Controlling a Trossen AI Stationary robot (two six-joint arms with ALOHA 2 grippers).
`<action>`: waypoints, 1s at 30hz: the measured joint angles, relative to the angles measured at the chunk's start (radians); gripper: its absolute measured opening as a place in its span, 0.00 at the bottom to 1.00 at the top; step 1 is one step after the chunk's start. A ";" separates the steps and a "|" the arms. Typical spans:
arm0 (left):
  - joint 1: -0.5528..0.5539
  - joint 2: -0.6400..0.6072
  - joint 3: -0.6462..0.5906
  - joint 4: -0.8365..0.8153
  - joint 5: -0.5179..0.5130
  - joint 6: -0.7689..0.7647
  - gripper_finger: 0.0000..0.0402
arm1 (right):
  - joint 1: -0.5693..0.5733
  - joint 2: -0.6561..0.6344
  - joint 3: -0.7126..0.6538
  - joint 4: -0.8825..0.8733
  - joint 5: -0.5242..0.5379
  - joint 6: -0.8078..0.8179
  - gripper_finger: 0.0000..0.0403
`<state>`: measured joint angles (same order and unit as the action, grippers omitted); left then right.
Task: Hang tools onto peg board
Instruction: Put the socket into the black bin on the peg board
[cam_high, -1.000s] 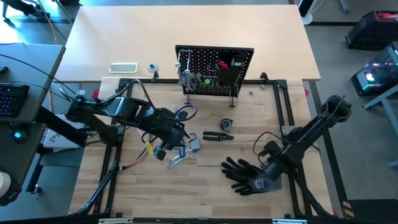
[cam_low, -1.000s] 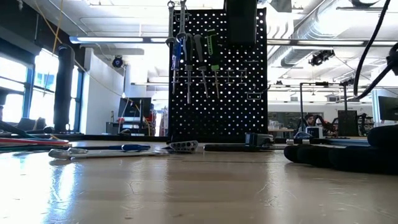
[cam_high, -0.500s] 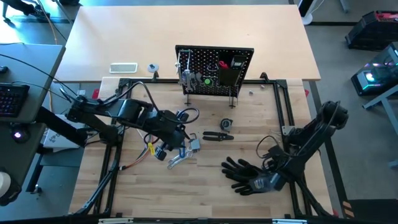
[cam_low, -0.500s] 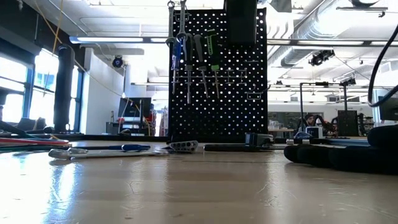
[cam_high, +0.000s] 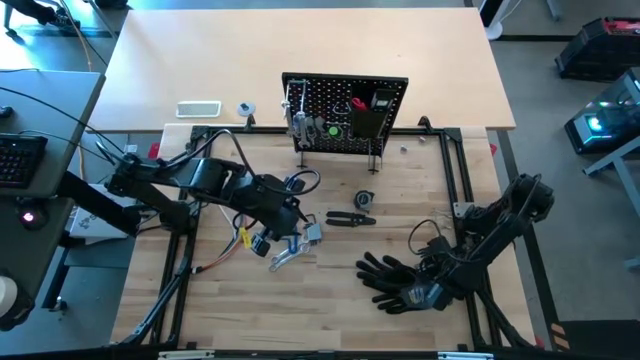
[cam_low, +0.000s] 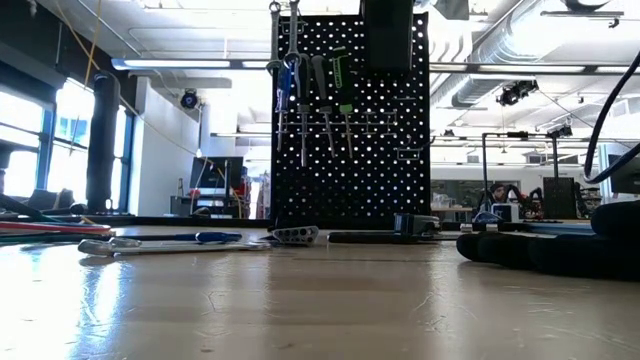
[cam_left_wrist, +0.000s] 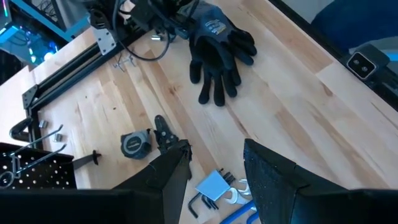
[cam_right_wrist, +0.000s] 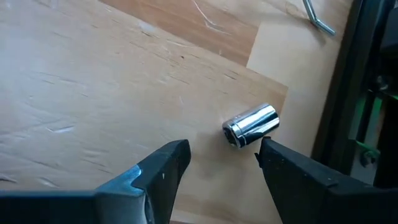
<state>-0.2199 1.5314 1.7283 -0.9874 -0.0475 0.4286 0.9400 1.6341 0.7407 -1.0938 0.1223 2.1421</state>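
Observation:
The black peg board (cam_high: 345, 112) stands upright at the table's far middle. Wrenches and drivers (cam_low: 310, 85) hang on its front beside a black bin (cam_low: 388, 30). Silver wrenches (cam_high: 290, 255) and black pliers (cam_high: 350, 218) lie flat on the wood. My left gripper (cam_left_wrist: 214, 171) hangs open above the wrenches (cam_left_wrist: 217, 186), with nothing between its fingers. My right gripper (cam_right_wrist: 221, 162) is open and low over the table at the near right, by the black gloves (cam_high: 395, 280). A small silver socket (cam_right_wrist: 250, 124) lies on its side just ahead of the right fingers, untouched.
A round tape measure (cam_high: 364, 200) lies near the pliers. A bundle of coloured wires (cam_high: 235, 245) lies left of the wrenches. A black frame (cam_high: 460, 170) borders the wooden work area. A loose metal hook (cam_right_wrist: 317, 18) lies beyond the socket.
My right gripper has sunk toward the table, beside the gloves' cuffs, rolling as it went. The left arm and the tools have stayed where they were.

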 joint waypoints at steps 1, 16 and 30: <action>0.004 0.000 0.000 0.001 0.000 0.000 0.37 | 0.005 0.000 -0.001 0.000 0.006 0.000 0.54; 0.032 0.000 0.000 0.055 -0.001 -0.033 0.37 | 0.023 0.002 -0.005 -0.088 0.083 -0.003 0.51; 0.032 0.000 0.000 0.072 -0.001 -0.070 0.37 | 0.031 -0.006 -0.051 0.068 0.032 -0.045 0.49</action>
<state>-0.1879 1.5314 1.7283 -0.9150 -0.0483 0.3584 0.9711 1.6277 0.6899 -1.0261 0.1541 2.0969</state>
